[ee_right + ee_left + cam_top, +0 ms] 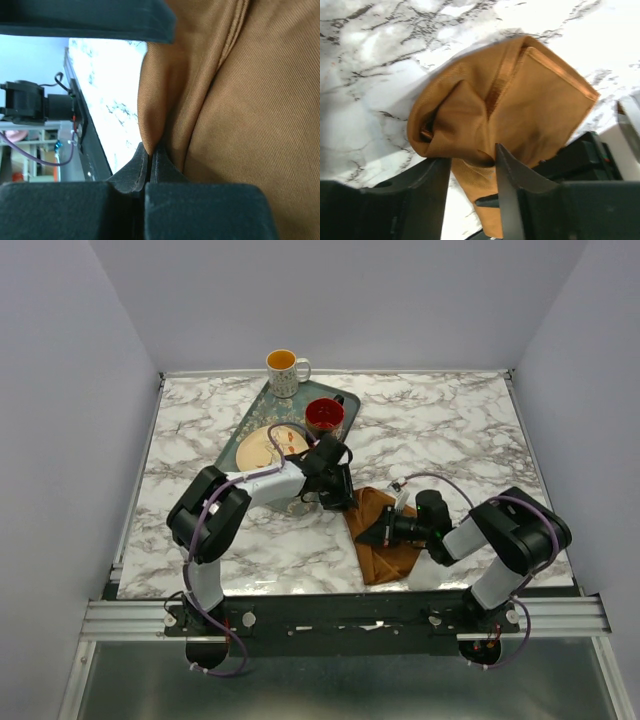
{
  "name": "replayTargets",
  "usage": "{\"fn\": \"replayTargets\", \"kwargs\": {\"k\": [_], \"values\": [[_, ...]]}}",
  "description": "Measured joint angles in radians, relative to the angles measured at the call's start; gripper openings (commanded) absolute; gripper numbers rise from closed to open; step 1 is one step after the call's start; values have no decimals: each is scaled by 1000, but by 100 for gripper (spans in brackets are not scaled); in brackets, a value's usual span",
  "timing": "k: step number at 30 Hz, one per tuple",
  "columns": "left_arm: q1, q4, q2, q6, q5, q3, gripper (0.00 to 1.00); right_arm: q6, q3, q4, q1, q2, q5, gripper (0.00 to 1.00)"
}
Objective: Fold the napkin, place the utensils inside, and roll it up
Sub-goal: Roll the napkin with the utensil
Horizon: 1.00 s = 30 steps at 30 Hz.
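The rust-brown napkin (pixel 388 552) lies bunched and partly rolled on the marble between the two arms. In the left wrist view the napkin (pixel 530 100) shows a folded, rolled end with a stitched hem. My left gripper (pixel 340 495) is at its far left end. Its jaws (pixel 472 152) stand apart with a bulge of cloth between the tips. My right gripper (pixel 373 536) is shut on a fold of the napkin (pixel 250 100), pinched at the tips (pixel 150 147). No utensils show in any view.
A dark green patterned tray (pixel 255 405) sits at the back left, holding a cream plate (pixel 262 447) and a red mug (pixel 324 415). Another mug (pixel 284 370) stands on the tray's back corner. The table's front edge and rail lie close below the napkin.
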Motion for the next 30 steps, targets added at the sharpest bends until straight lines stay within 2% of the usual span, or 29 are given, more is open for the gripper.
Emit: {"fn": "replayTargets", "kwargs": {"k": [4,8,12,15,20,26,30], "values": [[0,-103,51,55,-30,86,50,-51,37,-103,0,-27,0,1],[-6,-152,44,116,-83,124,73,-55,46,-101,-1,-18,-3,1],[-20,-156,-21,162,-137,97,81,-35,40,-54,-1,10,-24,0],[-20,-151,-103,163,-140,40,83,-5,25,-12,-1,26,-34,0],[-19,-29,-245,105,-85,-145,84,56,11,47,-1,60,-57,1],[-20,144,-240,-10,4,-292,83,158,-3,194,-15,153,-96,1],[-20,231,-220,-69,22,-320,82,227,-22,325,-30,228,-115,1]]}}
